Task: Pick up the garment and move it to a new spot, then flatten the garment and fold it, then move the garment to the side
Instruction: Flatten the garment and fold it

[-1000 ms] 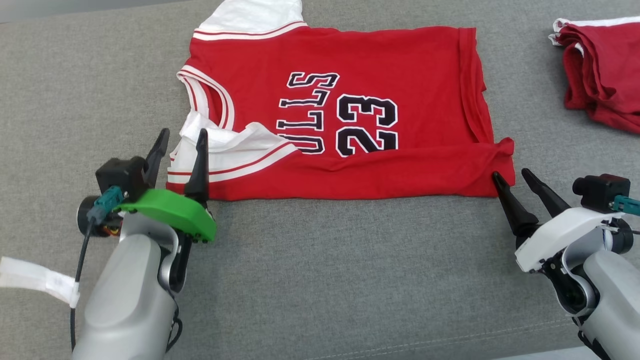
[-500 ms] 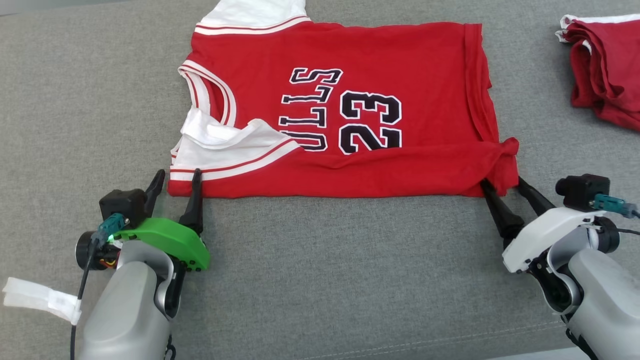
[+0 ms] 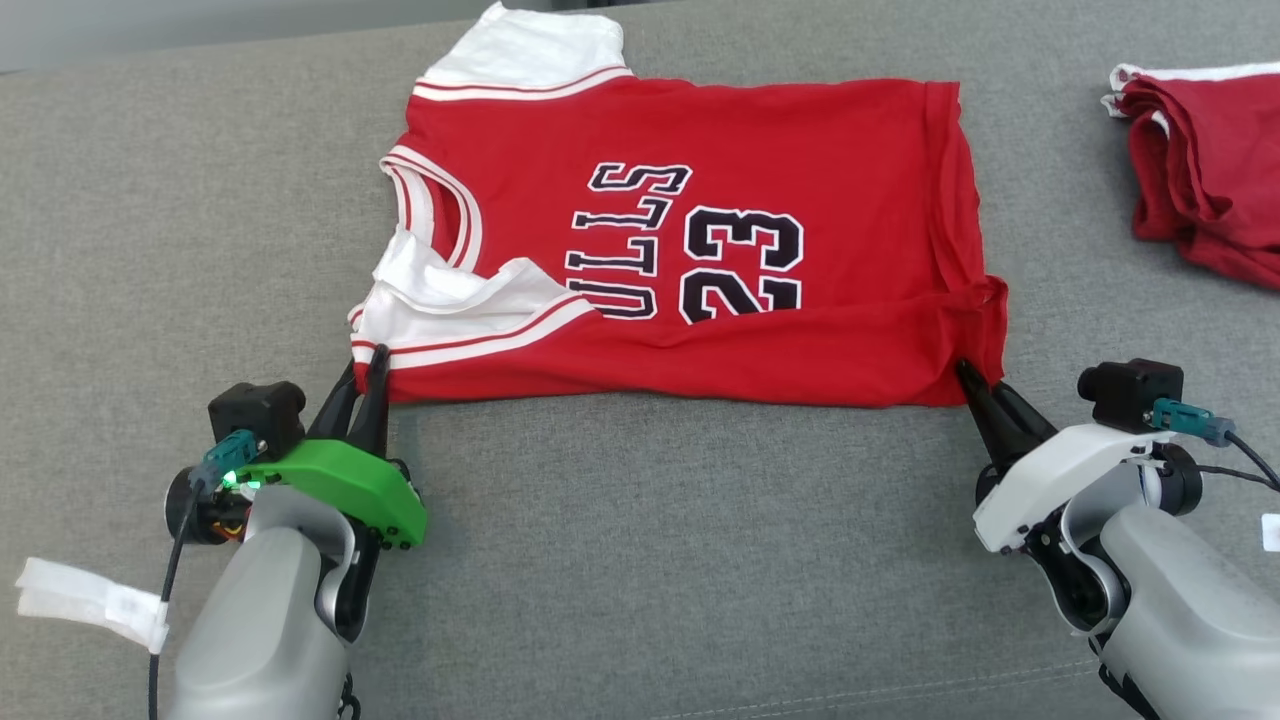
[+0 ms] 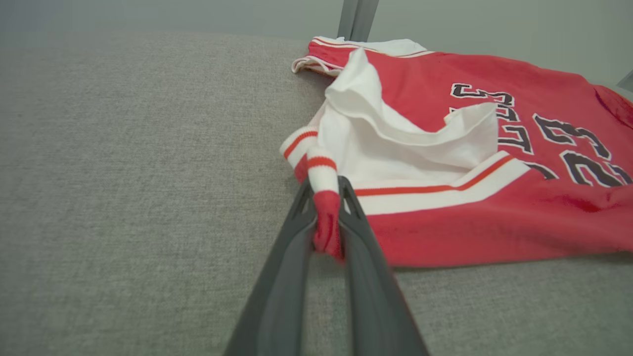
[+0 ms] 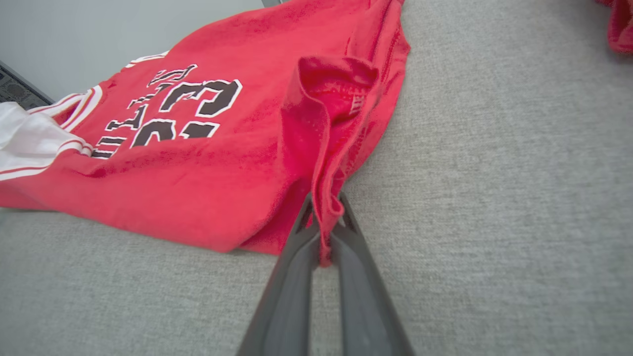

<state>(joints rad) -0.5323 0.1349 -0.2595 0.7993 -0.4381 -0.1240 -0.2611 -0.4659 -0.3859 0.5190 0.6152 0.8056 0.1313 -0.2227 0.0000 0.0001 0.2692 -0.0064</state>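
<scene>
A red jersey point(image 3: 700, 250) numbered 23 lies spread sideways on a grey upholstered surface point(image 3: 640, 560), its collar toward the robot's left and its hem toward the right. The left gripper point(image 3: 365, 365) reaches up from the lower left on a grey forearm with a green wrist cover. In the left wrist view, its dark fingers point(image 4: 296, 232) are pinched together on the striped near sleeve corner. The right gripper point(image 3: 975, 385), on a white-capped wrist, slants up and inward from the lower right, clamped on the bunched near hem corner. A pile of red cloth point(image 3: 1210, 170) sits well apart at the far right.
</scene>
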